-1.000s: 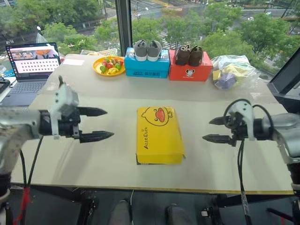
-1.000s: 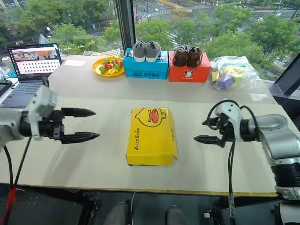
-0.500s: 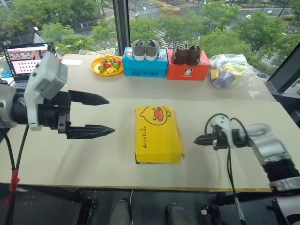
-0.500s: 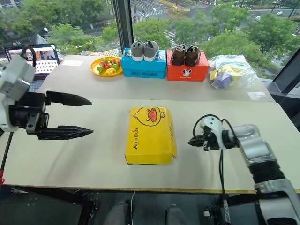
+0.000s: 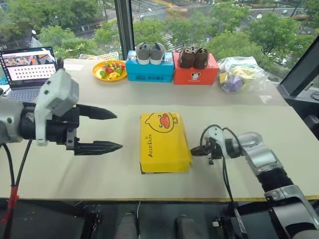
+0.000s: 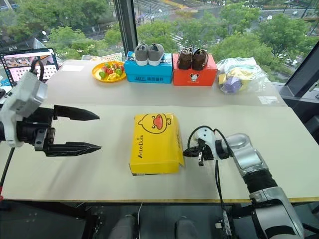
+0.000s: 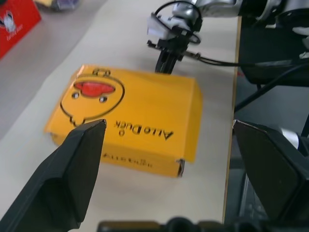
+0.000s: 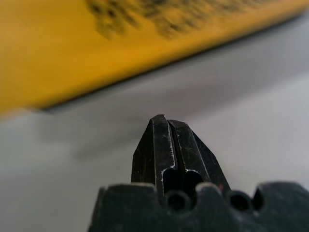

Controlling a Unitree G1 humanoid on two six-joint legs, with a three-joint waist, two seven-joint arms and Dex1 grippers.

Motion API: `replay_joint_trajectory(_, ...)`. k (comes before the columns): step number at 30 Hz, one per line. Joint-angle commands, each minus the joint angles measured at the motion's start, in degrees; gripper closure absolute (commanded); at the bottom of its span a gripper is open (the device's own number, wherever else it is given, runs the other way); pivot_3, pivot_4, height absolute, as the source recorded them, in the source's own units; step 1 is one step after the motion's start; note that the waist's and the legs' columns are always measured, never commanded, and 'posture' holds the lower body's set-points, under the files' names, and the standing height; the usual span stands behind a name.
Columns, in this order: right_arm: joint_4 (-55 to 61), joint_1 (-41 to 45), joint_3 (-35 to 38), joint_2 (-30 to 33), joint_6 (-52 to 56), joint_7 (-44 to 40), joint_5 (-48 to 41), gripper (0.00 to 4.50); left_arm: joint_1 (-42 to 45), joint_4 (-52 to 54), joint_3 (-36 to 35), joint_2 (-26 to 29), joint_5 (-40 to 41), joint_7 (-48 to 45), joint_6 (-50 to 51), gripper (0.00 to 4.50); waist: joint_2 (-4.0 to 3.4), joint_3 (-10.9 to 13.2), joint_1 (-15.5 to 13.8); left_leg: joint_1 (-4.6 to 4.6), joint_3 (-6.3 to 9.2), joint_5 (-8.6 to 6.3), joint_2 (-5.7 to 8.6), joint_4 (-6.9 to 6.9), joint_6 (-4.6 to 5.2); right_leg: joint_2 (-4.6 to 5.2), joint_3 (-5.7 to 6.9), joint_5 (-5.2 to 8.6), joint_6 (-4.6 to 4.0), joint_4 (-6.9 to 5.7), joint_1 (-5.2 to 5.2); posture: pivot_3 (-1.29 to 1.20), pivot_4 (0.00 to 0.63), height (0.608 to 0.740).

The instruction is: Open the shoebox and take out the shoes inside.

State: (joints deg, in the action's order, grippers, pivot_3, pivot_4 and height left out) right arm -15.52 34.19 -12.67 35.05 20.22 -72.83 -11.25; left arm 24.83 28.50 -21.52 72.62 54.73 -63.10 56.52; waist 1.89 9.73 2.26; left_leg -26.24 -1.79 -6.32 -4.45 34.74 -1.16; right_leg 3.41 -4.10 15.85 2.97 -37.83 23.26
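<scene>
The shoebox (image 5: 164,142) lies shut in the middle of the table, its yellow lid with the duck face up. The shoes are hidden inside it. My right gripper (image 5: 192,152) is shut on nothing and sits low over the table, pointing at the box's right side near its front corner. In the right wrist view the tips (image 8: 164,123) are close to the yellow lid edge (image 8: 96,43); I cannot tell whether they touch it. My left gripper (image 5: 118,131) hangs open above the table to the left of the box, well apart from it, and points toward it.
Along the far edge stand a blue box (image 5: 149,72) with a grey pair on top, a red box (image 5: 195,75) with a brown pair, a yellow fruit plate (image 5: 108,70) and a plastic bag (image 5: 239,77). A laptop (image 5: 27,67) sits at the far left.
My right gripper has shut and moved left and down, ending at the shoebox's right side. My left gripper has drawn back and up a little, staying open. The box has not moved.
</scene>
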Motion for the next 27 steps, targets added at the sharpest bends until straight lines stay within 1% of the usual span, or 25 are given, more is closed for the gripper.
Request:
replay_joint_trajectory(1,5.4,3.7,8.5,0.2,9.7,1.1,-9.2,4.48,-6.8,-2.7,-8.5,-1.0,-4.8,-1.5,-3.5,0.0,-0.03,0.0,0.0,0.0,0.0,0.0,0.0,0.0,0.0,0.0,0.01,-0.01,-0.06,-0.03,0.0,0.0,0.15,0.739)
replay_joint_trajectory(4,7.7,6.8,13.8,-0.1,18.0,2.0,-16.8,4.48,-11.7,-3.2,-14.8,-3.1,-5.1,-1.9,-3.3,0.0,-0.02,0.0,0.0,0.0,0.0,0.0,-0.02,0.01,-0.02,0.02,0.03,-0.02,-0.13,-0.08,0.03,0.0,0.15,0.739)
replay_joint_trajectory(8,8.7,11.5,15.3,-1.4,23.4,2.3,-21.6,4.48,-16.3,-2.3,-22.0,-4.4,-4.7,-2.8,-2.1,0.0,0.01,0.0,0.1,0.0,-0.01,-0.08,-0.06,-0.01,-0.14,0.02,0.06,-0.02,-0.17,-0.03,0.02,0.0,0.15,0.739)
replay_joint_trajectory(10,6.6,16.2,15.9,-5.0,26.1,3.2,-24.7,4.48,-18.4,-1.5,-28.1,-4.2,-5.0,-3.4,-0.6,0.0,0.01,0.0,0.2,0.0,-0.02,-0.09,-0.08,-0.05,-0.15,0.02,0.07,0.0,-0.22,-0.04,0.06,0.0,0.15,0.739)
replay_joint_trajectory(12,4.0,19.0,16.1,-7.8,26.9,3.9,-26.0,4.48,-19.1,-0.5,-31.6,-3.7,-4.1,-3.0,0.9,0.0,0.01,0.0,0.5,0.0,-0.08,-0.09,-0.18,-0.07,-0.17,-0.01,0.07,-0.05,-0.31,-0.11,0.2,0.0,0.15,0.739)
replay_joint_trajectory(15,1.4,21.7,15.5,-12.5,28.4,4.5,-27.7,4.48,-18.9,1.7,-37.0,-2.7,-0.7,-2.1,5.3,0.0,0.01,0.0,0.4,-0.01,-0.08,-0.07,-0.18,-0.1,-0.13,-0.04,0.08,-0.03,-0.35,-0.17,0.23,0.0,0.15,0.739)
replay_joint_trajectory(16,0.4,22.0,14.7,-14.4,28.5,4.6,-27.8,4.48,-18.8,2.2,-38.9,-2.2,0.7,-1.6,7.4,0.0,0.02,0.0,0.3,-0.01,-0.08,-0.07,-0.18,-0.11,-0.13,-0.03,0.08,-0.02,-0.35,-0.16,0.23,0.0,0.15,0.739)
replay_joint_trajectory(18,-5.2,22.3,13.3,-21.5,26.6,7.3,-26.6,4.48,-17.6,2.8,-42.1,-2.1,3.8,0.4,10.4,0.0,0.04,0.0,0.3,-0.03,-0.08,-0.07,-0.19,-0.12,-0.14,-0.04,0.1,-0.02,-0.35,-0.17,0.24,0.0,0.15,0.739)
replay_joint_trajectory(20,-9.1,22.8,13.2,-25.5,25.5,9.2,-25.5,4.48,-16.9,3.1,-43.1,-2.1,5.5,2.5,11.8,0.0,0.07,0.0,0.5,0.0,-0.07,-0.08,-0.23,-0.12,-0.15,-0.09,0.1,-0.02,-0.36,-0.21,0.23,0.0,0.15,0.739)
replay_joint_trajectory(23,-14.8,22.3,7.8,-32.3,18.1,9.1,-19.8,4.48,-18.2,5.1,-46.1,-1.2,6.5,2.7,14.1,0.0,0.05,0.0,0.5,-0.04,-0.07,-0.07,-0.24,-0.13,-0.24,-0.11,0.09,-0.04,-0.38,-0.25,0.33,0.0,0.15,0.739)
replay_joint_trajectory(24,-16.6,22.5,6.3,-34.0,15.8,9.6,-17.9,4.48,-18.4,5.5,-46.8,-0.9,6.9,2.8,14.7,0.0,0.06,0.0,0.5,-0.06,-0.07,-0.07,-0.25,-0.13,-0.24,-0.12,0.1,-0.04,-0.38,-0.25,0.34,0.0,0.15,0.739)
replay_joint_trajectory(27,-21.0,23.2,4.0,-36.1,10.3,10.7,-13.2,4.48,-18.2,5.7,-47.0,-0.2,8.1,3.8,15.3,0.0,0.06,0.0,0.6,-0.1,-0.07,-0.21,-0.25,-0.22,-0.51,-0.12,0.1,-0.04,-0.39,-0.24,0.47,0.0,0.15,0.739)
